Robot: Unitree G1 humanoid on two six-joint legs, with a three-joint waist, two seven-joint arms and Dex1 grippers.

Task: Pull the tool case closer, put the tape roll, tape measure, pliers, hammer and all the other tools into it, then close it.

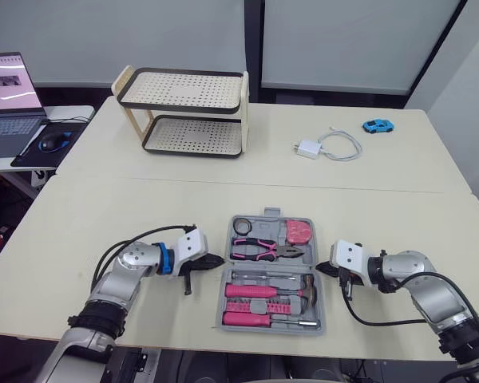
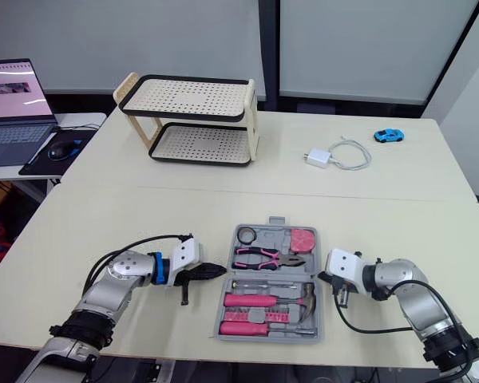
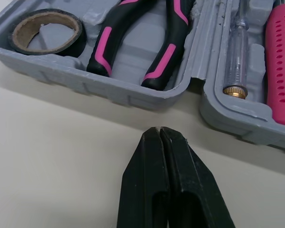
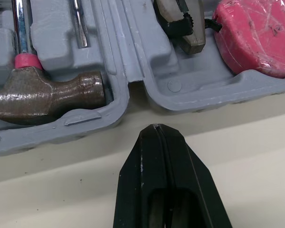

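Two black claws flank an open tool case (image 3: 114, 90) at the near edge of the worktop (image 1: 104, 215), every tool that can be seen already seated in its grey moulding. The left claw (image 3: 160, 130) and the right claw (image 4: 154, 127) both have their fingers pressed together and grip nothing. Each points its tip at a side wall of the case, close to the seam where the two halves join, without quite touching.

The far half holds the tape roll (image 3: 50, 47), the pliers (image 3: 168, 52) and the pink tape measure (image 4: 256, 33). The near half holds the hammer (image 4: 47, 102) and a clear-handled screwdriver (image 3: 237, 52) among pink grips. Packing looks finished; folding the case shut appears to be what remains.

That fold is where trouble could come. Pinched claws offer only narrow tips to lift a half, and a tip could slip off the smooth plastic wall, shoving the case sideways instead of hinging it. Any tool sitting loose in its recess, the pliers seeming the likeliest, might tumble out as its half tips over, or jam the halves apart. With the case this near the front edge, an uneven push could also nudge it off the worktop.
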